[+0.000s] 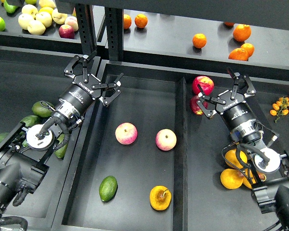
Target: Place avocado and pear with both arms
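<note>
The avocado point(108, 188) lies at the near left of the middle tray point(135, 96), green and egg-shaped. To its right rests the pear point(160, 198), golden yellow with a brown dimple facing up. My left gripper point(96, 77) hovers open over the tray's far left corner, holding nothing. My right gripper point(225, 94) is open above the right tray, next to two red fruits, with nothing between its fingers. Both grippers are well away from the avocado and the pear.
Two pink-yellow apples point(126, 133) point(165, 139) sit mid-tray. More avocados point(41, 109) lie in the left tray, yellow-orange fruits point(232, 178) under my right arm. Red fruits point(203, 85) and small orange fruits point(280, 106) are at right. Oranges point(199, 40) and apples point(36, 19) fill the back shelf.
</note>
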Available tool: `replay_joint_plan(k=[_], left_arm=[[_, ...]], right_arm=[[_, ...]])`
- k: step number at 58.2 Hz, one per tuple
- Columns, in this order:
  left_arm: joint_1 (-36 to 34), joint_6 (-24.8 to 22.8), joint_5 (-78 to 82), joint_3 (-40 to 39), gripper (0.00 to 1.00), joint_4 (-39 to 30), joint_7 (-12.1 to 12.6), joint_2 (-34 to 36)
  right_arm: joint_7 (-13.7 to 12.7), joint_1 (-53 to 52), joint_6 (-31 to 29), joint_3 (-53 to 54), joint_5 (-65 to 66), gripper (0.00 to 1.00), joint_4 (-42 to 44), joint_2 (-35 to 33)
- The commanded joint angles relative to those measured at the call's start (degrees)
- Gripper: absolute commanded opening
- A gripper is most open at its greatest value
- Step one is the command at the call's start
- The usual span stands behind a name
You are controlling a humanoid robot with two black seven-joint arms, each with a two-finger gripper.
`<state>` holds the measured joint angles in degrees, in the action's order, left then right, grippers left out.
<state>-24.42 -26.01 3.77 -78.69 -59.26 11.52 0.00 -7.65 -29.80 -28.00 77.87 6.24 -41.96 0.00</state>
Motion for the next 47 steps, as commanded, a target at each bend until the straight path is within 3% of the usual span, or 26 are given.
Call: replay_joint_plan(k=[1,47], left_arm=[[0.0,-0.1,0.0,-0.1,1.00,0.0,-0.1,0.0],[-0.1,-2.0,0.0,-0.1,1.00,0.2,0.7,0.0]], right_arm=[[0.0,0.0,0.0,0.0,0.0,1.00,-0.1,0.0],[0.0,0.0,0.0,0.0,0.0,1.00,0.1,0.0]])
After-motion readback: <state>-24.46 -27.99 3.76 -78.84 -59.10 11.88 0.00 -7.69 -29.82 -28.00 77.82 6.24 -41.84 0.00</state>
